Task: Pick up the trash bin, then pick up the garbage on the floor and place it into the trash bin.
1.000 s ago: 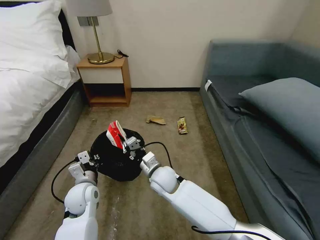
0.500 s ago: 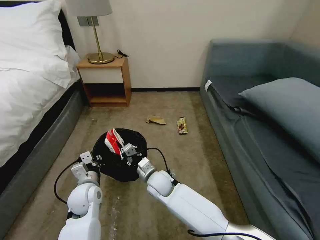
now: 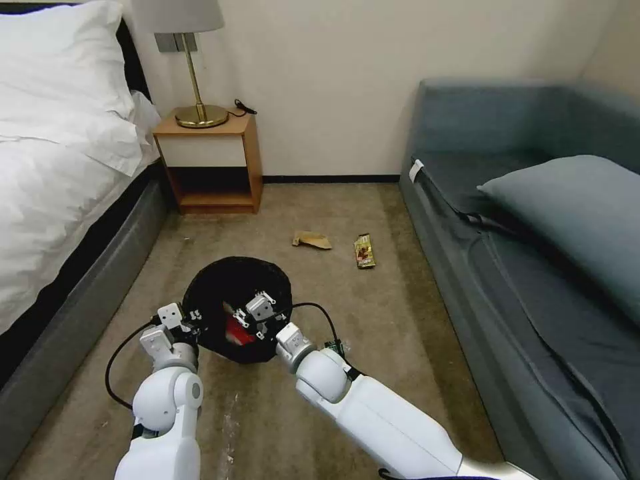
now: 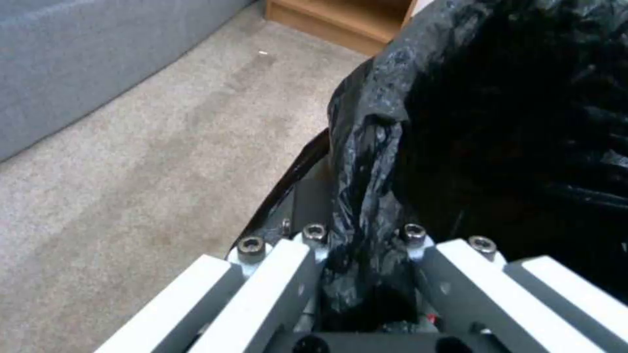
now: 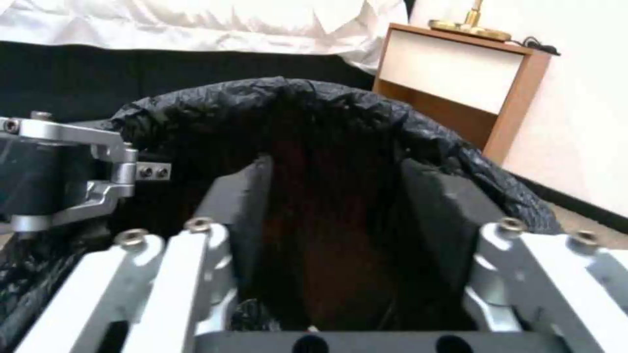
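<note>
Nearest to us, our left gripper point(image 3: 190, 319) has its fingers closed on the rim of the trash bin point(image 3: 213, 287), which it holds above the floor point(image 3: 373, 313). Our right gripper point(image 3: 257, 319) is over the bin's mouth with fingers spread apart, a red-and-white wrapper point(image 3: 235, 329) lying inside. Farther off, a tan paper scrap point(image 3: 311, 239) and a brown-gold snack wrapper point(image 3: 364, 251) lie on the carpet.

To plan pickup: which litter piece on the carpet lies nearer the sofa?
The brown-gold snack wrapper; the tan crumpled paper scrap lies farther from it.
</note>
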Controlling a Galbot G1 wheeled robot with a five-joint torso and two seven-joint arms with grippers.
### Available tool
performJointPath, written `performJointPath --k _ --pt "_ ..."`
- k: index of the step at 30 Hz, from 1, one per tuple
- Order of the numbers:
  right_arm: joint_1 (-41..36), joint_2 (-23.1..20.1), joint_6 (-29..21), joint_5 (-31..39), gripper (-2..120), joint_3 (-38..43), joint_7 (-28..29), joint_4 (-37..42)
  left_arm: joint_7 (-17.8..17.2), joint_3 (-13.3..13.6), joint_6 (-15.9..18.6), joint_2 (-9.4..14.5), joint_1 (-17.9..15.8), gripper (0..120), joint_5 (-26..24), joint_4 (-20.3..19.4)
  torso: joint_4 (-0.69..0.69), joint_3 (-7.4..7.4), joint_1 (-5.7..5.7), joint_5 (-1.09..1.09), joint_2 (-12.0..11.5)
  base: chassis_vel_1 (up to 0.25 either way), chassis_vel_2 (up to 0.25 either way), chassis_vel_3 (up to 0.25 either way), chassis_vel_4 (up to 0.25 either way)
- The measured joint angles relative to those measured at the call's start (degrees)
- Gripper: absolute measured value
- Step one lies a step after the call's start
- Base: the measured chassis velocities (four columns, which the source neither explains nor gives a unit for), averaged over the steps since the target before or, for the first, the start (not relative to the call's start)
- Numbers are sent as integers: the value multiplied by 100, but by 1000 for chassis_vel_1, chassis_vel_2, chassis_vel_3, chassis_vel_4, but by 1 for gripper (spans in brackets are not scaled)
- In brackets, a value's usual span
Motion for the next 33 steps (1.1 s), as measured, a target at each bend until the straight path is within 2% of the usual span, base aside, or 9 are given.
performJointPath --k 2,6,8,9,11,33 --pt "-15 -35 0 1 70 15 -17 23 -2 17 9 -4 -22 3 10 7 -1 0 0 0 0 0 0 0 0" --pt "-30 -69 -1 1 78 19 -28 38 -3 32 16 -4 -32 3 21 20 -1 0 0 0 0 0 0 0 0" --pt "-37 -111 -24 1 90 21 -4 70 -3 33 23 6 -46 3 30 56 0 0 0 0 0 0 0 0 0" --pt "-37 -111 -24 1 90 21 -4 70 -3 33 23 6 -46 3 30 56 0 0 0 0 0 0 0 0 0" --pt "-2 -148 -81 15 99 18 34 134 -1 16 23 36 -52 3 34 79 0 0 0 0 0 0 0 0 0" --pt "-90 -360 -337 -126 100 380 14 661 11 -107 122 230 -51 3 -32 -6 0 0 0 0 0 0 0 0 0"
